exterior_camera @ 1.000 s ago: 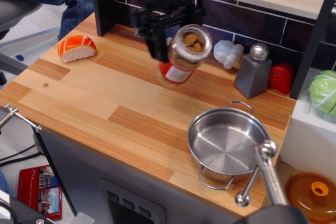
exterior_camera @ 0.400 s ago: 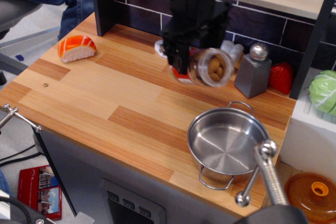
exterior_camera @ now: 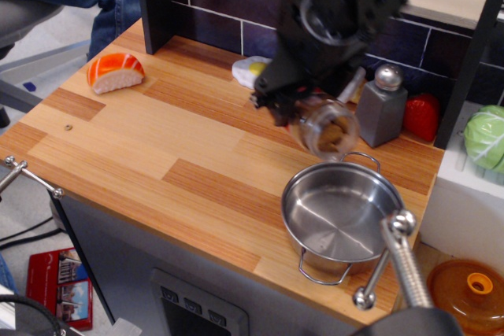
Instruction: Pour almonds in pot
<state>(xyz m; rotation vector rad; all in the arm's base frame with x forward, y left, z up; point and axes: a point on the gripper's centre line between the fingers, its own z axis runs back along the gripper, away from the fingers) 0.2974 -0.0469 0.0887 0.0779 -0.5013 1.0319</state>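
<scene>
Tilting over the pot [exterior_camera: 340, 212], the jar [exterior_camera: 327, 129] is held by the end effector [exterior_camera: 293, 108], which is closed around its upper part; the fingers themselves are blurred and mostly hidden behind the black arm. Jar mouth points down and toward the camera, just above the pot's far rim. Almonds [exterior_camera: 331, 134] show as brown lumps bunched at the mouth end, inside the clear wall. None seen in the pot: its steel bottom is bare and shiny.

Pot sits on the worktop [exterior_camera: 157, 155] near the front right corner, upright, one wire handle toward the front edge and one toward the back.

Behind the jar, a grey shaker [exterior_camera: 381, 108] with a silver top stands upright, apart from the pot. A red piece [exterior_camera: 423, 116] lies just right of the shaker. A white and yellow item [exterior_camera: 250, 71] is at the back, left of the arm, partly hidden. A salmon sushi piece [exterior_camera: 115, 72] lies far left, well apart from everything else.

Off the worktop at lower right, an orange lid [exterior_camera: 466, 295] lies flat. A green cabbage [exterior_camera: 485, 138] sits on the white unit at right.
</scene>
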